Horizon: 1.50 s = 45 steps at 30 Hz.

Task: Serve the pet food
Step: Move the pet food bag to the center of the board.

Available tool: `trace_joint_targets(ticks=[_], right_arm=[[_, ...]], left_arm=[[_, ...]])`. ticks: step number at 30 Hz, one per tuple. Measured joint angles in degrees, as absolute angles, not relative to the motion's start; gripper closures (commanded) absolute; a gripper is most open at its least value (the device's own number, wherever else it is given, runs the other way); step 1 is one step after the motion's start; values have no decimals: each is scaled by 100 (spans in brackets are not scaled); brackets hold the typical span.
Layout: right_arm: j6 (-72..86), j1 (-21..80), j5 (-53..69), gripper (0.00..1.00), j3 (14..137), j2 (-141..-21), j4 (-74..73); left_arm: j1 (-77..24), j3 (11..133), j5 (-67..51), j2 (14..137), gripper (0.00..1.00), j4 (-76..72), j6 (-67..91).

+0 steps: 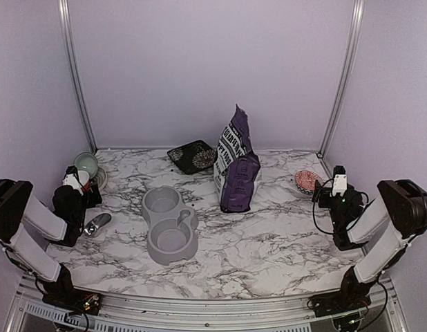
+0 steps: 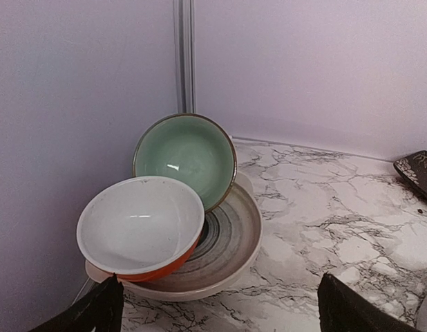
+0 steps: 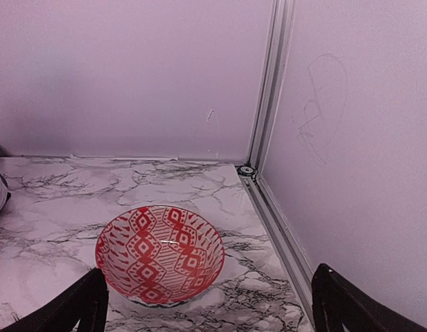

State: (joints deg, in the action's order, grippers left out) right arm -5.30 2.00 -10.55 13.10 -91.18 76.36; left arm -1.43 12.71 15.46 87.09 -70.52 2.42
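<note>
Left gripper point(image 2: 224, 315), lower left: my fingers spread, empty.
Right gripper point(image 3: 213, 308), lower right: spread, empty.
Scoop point(image 1: 97, 224): beside my left, handy.
Double bowl point(image 1: 170, 225): centre, no kibble seen.
Bag point(image 1: 238, 173): upright beyond; pet food presumably inside.

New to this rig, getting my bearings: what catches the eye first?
The purple-and-white puppy food bag stands upright mid-table toward the back, with a grey double bowl left of it and nearer the arms. A red-patterned bowl sits toward the right back corner, a green bowl leaning in the left one.
</note>
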Motion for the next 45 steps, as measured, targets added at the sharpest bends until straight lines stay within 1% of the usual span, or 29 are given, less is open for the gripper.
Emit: trace_joint_targets(ticks=[4,7,13,16,20,23,29,33,38,45], right_arm=[[-445,200,-1251,0,1146,-9061,7747],[-443,233,-1382,0,1127,-8768,7491],[-408,403,-1601,0,1608,-7714,6204],[-325,556,-1638,0,1997,-7212,5345],[-233,836,-1651,0,2379,-6582,4248],[-71,917,-1573,0,2622,-6257,3474],[351,947,-1155,0,3253,-5852,2154],[519,972,-823,0,3518,-5767,1619],[746,980,-464,0,3820,-5767,1013],[1098,1017,-43,0,4416,-5826,377]], left_arm=[[-141,1271,1542,8709,1,-7052,242],[-139,1271,1540,8709,1,-7052,242],[-139,1271,1559,8676,1,-7035,259],[-139,1271,1619,8300,1,-6737,283],[-139,1422,1658,7258,1,-5833,425],[-141,1656,1739,6320,1,-4856,644],[-139,2661,1879,4364,1,-2010,1125],[-139,2864,1791,3387,1,-777,1459],[-139,2749,1409,2685,1,364,1634],[-139,2751,696,2836,1,1133,1765]])
